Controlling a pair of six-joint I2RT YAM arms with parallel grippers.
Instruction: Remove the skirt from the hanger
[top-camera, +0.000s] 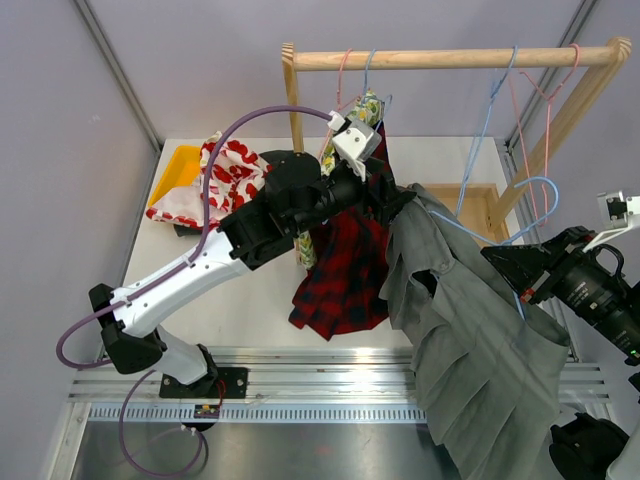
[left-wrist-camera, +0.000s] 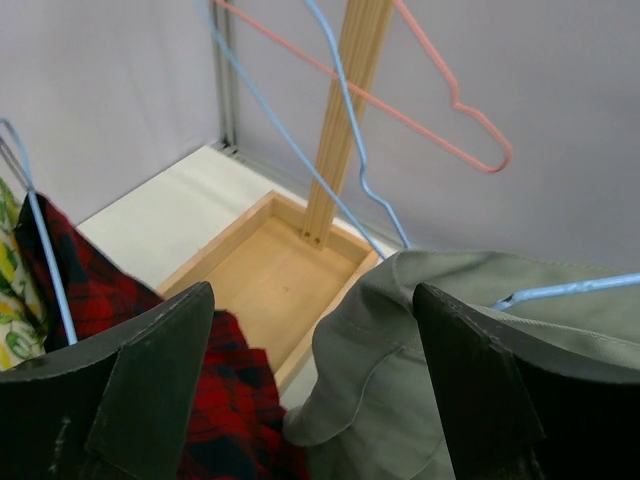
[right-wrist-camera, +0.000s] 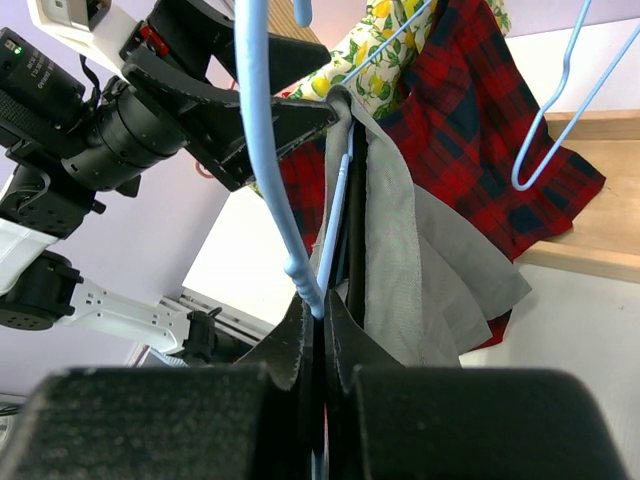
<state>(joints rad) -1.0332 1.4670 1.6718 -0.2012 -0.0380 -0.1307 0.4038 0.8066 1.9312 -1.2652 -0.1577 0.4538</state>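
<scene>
Grey skirt (top-camera: 480, 340) seemingly between left jaws

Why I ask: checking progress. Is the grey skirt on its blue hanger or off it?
On: the blue hanger runs into the waist of the grey skirt, which drapes from it.

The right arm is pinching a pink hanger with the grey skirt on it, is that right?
Not quite: the hanger in the right end effector is blue, not pink, as the right wrist view shows. The grey skirt is on it.
</scene>
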